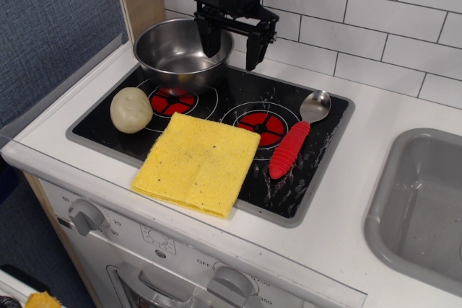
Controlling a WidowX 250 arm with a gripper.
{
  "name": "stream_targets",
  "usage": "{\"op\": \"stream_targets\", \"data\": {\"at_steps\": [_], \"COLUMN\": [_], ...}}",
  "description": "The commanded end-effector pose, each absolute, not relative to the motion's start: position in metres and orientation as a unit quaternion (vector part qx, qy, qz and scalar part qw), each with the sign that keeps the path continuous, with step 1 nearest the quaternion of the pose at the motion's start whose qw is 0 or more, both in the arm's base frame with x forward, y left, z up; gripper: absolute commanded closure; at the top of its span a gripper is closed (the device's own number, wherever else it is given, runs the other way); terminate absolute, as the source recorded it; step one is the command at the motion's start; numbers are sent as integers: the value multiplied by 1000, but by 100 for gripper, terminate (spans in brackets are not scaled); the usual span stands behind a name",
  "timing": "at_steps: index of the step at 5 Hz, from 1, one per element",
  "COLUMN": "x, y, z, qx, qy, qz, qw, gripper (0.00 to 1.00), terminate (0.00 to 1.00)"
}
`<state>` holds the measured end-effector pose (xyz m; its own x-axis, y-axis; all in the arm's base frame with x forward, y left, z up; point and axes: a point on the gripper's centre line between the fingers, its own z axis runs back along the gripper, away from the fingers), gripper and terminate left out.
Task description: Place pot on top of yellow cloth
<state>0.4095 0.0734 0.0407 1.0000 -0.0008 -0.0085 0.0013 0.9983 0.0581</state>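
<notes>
The shiny steel pot [173, 52] stands at the back left corner of the black stovetop [209, 131]. The yellow cloth [198, 162] lies flat at the stove's front edge, over the middle. My black gripper [230, 50] hangs open above the pot's right rim, its left finger over the inside of the pot and its right finger outside it, beyond the rim. It holds nothing.
A pale potato [131, 110] lies just left of the left burner next to the cloth. A spoon with a red handle [292, 143] lies on the right of the stove. A grey sink [422, 203] is at the right. A tiled wall stands behind.
</notes>
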Motion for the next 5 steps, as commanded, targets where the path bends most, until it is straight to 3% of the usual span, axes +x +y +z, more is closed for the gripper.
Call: {"op": "stream_targets", "data": {"at_steps": [1,2,4,5], "x": [413,413,412,408], "y": [76,75,83,82], "z": [53,68,78,101], "qx": [40,48,54,57], "qy": [-15,-37,-40,-50], "qz": [-11,-11,5,-4], "qw": [999,998,998,997], "gripper": [100,100,100,100], "terminate": [0,0,0,0]}}
